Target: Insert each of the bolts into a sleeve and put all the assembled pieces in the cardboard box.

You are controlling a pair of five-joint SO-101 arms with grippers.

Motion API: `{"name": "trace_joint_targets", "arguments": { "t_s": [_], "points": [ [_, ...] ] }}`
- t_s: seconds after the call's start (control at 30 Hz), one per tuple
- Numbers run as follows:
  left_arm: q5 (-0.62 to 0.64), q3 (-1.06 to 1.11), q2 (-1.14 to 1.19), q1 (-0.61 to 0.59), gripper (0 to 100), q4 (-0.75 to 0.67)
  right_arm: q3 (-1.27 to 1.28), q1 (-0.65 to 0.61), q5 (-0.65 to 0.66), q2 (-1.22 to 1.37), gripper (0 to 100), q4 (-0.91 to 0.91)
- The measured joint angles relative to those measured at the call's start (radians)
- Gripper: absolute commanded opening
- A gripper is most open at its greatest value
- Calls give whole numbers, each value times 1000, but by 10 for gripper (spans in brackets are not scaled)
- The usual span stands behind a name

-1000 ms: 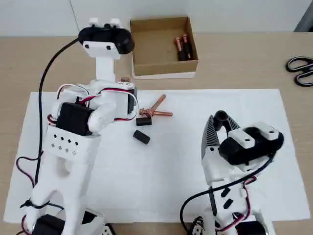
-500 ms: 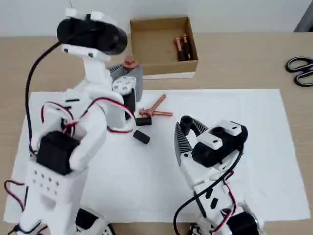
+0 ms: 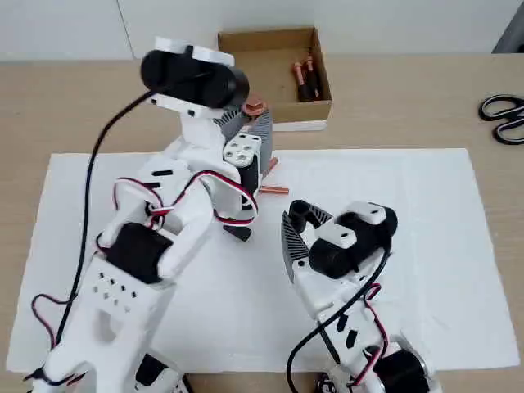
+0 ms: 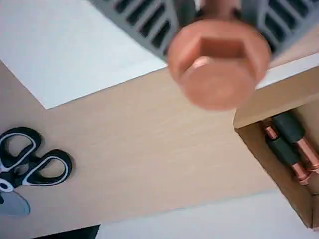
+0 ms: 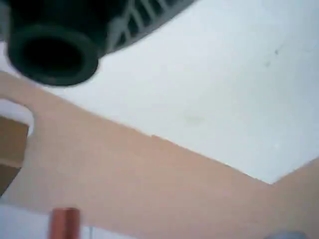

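In the high view my left gripper [image 3: 253, 116] is raised near the cardboard box [image 3: 246, 82], shut on a copper bolt [image 3: 254, 106] with its head up. The left wrist view has that bolt's hex head [image 4: 218, 64] close up between the grey fingers [image 4: 144, 17]. My right gripper [image 3: 298, 216] stands over the mat's middle, shut on a black sleeve [image 3: 300, 210]; the sleeve's open end [image 5: 52, 56] faces the right wrist camera. Two assembled pieces [image 3: 307, 79] lie in the box [image 4: 259, 107]. Two loose bolts [image 3: 273, 190] and two black sleeves [image 3: 240, 233] lie on the white mat, half hidden by the left arm.
Scissors [image 3: 503, 115] lie on the wooden table at the far right, also seen as scissors [image 4: 31, 165] in the left wrist view. The white mat [image 3: 426, 188] covers the table's middle, with open room on its right half.
My left gripper rose from the mat with the bolt and swung right toward the box. My right arm carried its sleeve left toward the mat's middle.
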Motion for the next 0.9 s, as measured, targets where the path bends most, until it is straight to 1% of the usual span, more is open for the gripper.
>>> {"name": "trace_joint_targets", "arguments": {
  "t_s": [0.1,0.27,0.33,0.47,0.57,0.77,0.9],
  "points": [
    [0,55,0,32,6,-54,0,3,0,-2,4,0],
    [0,66,-15,94,6,-66,6,0,0,-2,4,0],
    [5,68,-43,107,6,-40,17,0,0,-2,4,0],
    [8,68,-115,120,6,68,26,2,0,-2,4,0],
    [28,68,-160,120,6,109,28,0,0,0,4,0],
    [80,127,-215,132,6,114,28,3,0,0,4,0],
    [80,192,-218,157,6,63,28,0,0,0,4,0]
  ]
}}
